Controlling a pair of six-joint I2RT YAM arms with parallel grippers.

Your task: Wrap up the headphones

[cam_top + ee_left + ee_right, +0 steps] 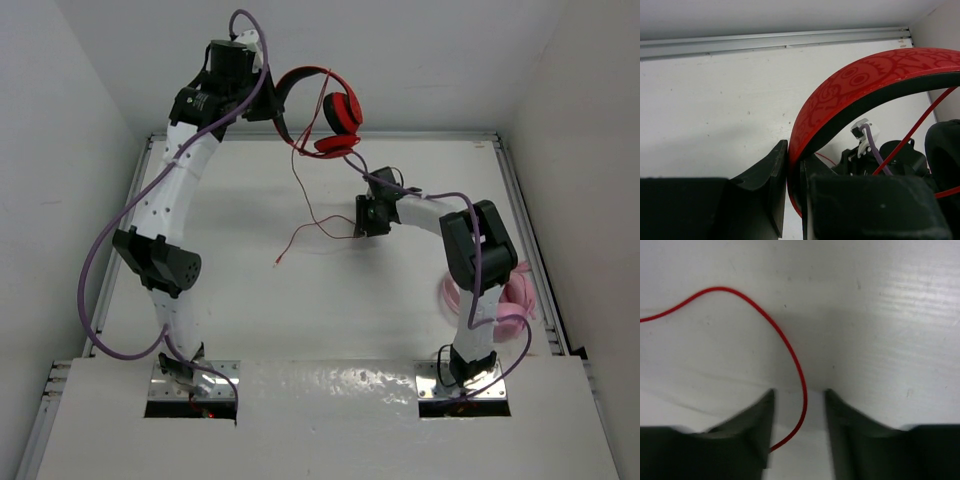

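Above the far edge of the table (250, 300), the headphones (335, 110) hang in the air, held up off the surface by the left gripper (272, 100). Its two fingers are pressed tight on the headband (850, 90), whose red patterned outer face and black lining run up and out from between them in the left wrist view. The two round red earcups hang at the free end of the band, one (342, 108) above the other (335, 146), to the right of the grip.

The thin red cable (305, 200) drops from the earcups to the tabletop, loops there and ends in a small plug (279, 263) lying toward the middle of the table.

The right gripper (368, 215) sits low over the table just right of that loop. In its wrist view the jaws stand partly apart with the cable (790, 350) running down between them, nearer the left finger (757, 430) than the other. The fingers look slightly blurred, and whether either one touches the cable cannot be told; nothing is clamped.

A pale pink pair of headphones (518, 300) lies on the table beside the right arm's base, well apart from the red ones. An aluminium rail (765, 42) runs along the table's far edge.
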